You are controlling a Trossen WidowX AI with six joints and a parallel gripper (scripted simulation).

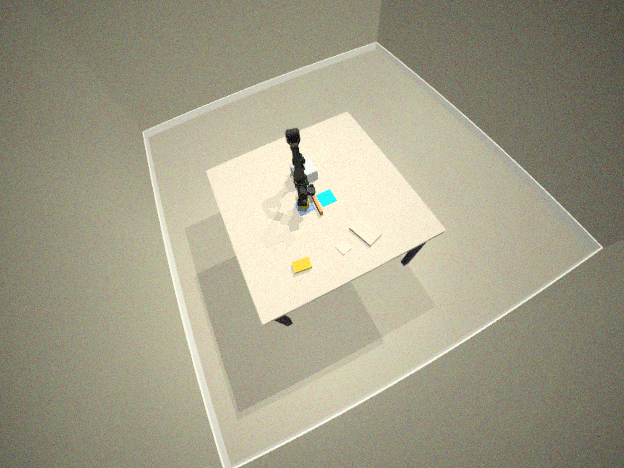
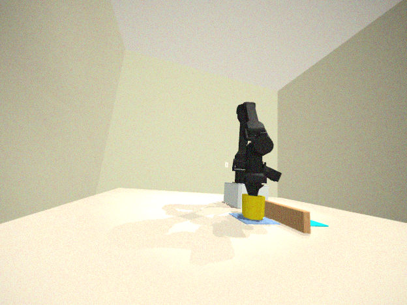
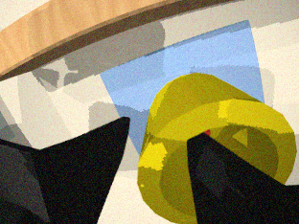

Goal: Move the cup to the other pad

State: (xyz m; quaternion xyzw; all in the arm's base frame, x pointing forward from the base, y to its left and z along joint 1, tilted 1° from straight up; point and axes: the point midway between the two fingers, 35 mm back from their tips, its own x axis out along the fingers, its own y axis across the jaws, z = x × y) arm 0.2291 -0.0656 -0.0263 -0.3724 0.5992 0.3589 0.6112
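A yellow cup (image 1: 304,207) (image 2: 253,208) (image 3: 192,88) stands upright on the blue pad (image 1: 304,212) (image 2: 238,217) (image 3: 220,50). My gripper (image 2: 253,195) (image 3: 159,130) points down at the cup with its fingers apart and not clamped on anything. In the wrist view the right fingertip is over the cup's mouth and the left one is outside the cup, with the near wall between them. A bit of a red marble (image 3: 207,132) shows past the right fingertip; any other marbles are hidden. The other pad, cyan (image 1: 326,197) (image 2: 317,223), holds nothing.
A low wooden barrier (image 1: 317,205) (image 2: 286,215) (image 3: 96,26) stands between the two pads. The arm's pale base block (image 1: 310,174) (image 2: 232,194) is behind. A yellow block (image 1: 301,264), a small pale tile (image 1: 343,249) and a pale slab (image 1: 366,234) lie farther out.
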